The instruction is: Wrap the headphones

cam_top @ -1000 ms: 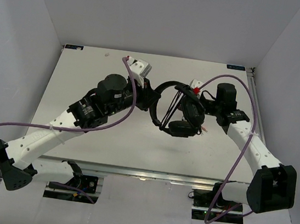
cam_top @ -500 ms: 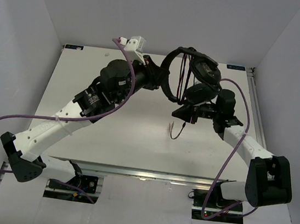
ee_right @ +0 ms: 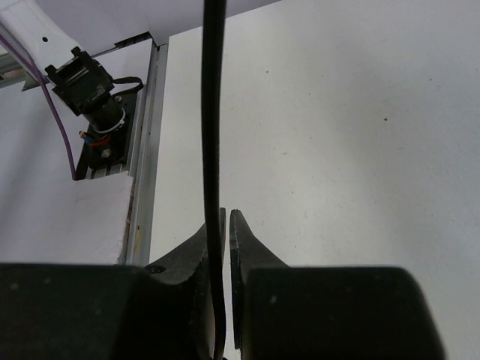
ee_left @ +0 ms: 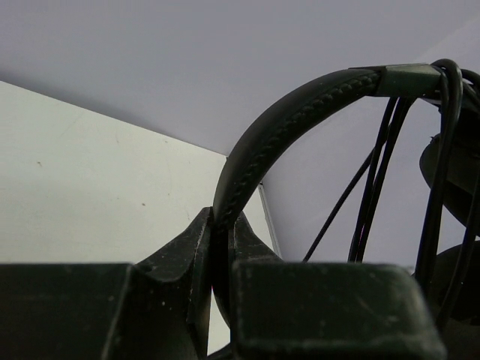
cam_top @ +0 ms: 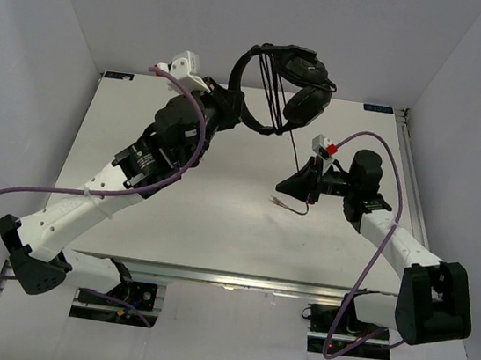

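Note:
The black headphones (cam_top: 282,81) hang high in the air over the far part of the white table (cam_top: 140,131). My left gripper (cam_top: 235,108) is shut on the thin headband (ee_left: 300,112), which stands pinched between the jaws in the left wrist view. The earcups (cam_top: 307,102) hang to the right, with cable loops across the headband. The thin black cable (cam_top: 296,156) drops to my right gripper (cam_top: 288,184). That gripper is shut on the cable (ee_right: 212,112), well above the table. The plug ends (cam_top: 283,204) dangle just below it.
White walls close in the table on the left, back and right. Purple robot cables (cam_top: 181,159) loop along both arms. A metal rail (ee_right: 146,150) and a small device on a mount (ee_right: 86,75) lie beyond the table's edge in the right wrist view.
My left gripper has lifted the headphones further up and to the back left. The right gripper now holds the cable, stretched below the headphones.

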You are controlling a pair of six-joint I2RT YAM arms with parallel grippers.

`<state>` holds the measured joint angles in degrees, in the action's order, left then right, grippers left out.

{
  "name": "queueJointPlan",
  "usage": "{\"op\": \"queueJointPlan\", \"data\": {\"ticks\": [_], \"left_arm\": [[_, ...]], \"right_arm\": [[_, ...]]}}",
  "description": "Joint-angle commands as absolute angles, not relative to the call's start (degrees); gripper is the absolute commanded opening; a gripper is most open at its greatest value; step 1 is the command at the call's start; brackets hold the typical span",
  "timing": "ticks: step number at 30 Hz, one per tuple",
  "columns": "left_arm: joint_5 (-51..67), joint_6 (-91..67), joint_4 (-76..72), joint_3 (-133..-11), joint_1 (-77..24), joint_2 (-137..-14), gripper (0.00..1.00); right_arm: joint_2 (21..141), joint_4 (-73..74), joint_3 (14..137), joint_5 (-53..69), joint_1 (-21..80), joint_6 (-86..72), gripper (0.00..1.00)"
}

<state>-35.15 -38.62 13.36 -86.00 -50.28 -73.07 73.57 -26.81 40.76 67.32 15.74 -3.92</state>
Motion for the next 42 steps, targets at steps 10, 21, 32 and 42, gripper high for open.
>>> {"op": "queueJointPlan", "data": {"ticks": [10, 21, 32, 42], "left_arm": [[-41.4, -40.8, 8.3, -86.3, -47.7, -69.9, 0.00], [-45.3, -43.1, 10.2, -85.3, -44.2, -73.4, 0.00], [-42.3, -40.0, 15.4, -87.3, -39.9, -84.7, 0.00], [-24.2, -28.6, 20.1, -77.5, -40.9, -95.1, 0.00]], "right_arm": [[69.6, -28.2, 37.5, 69.4, 15.5, -3.9, 0.16], [66.7, -16.1, 39.5, 64.0, 18.6, 7.1, 0.09], [65.0, 15.7, 54.5, 37.8, 28.7, 32.0, 0.08], [66.9, 27.6, 65.9, 14.2, 33.5, 47.3, 0.08]]}}
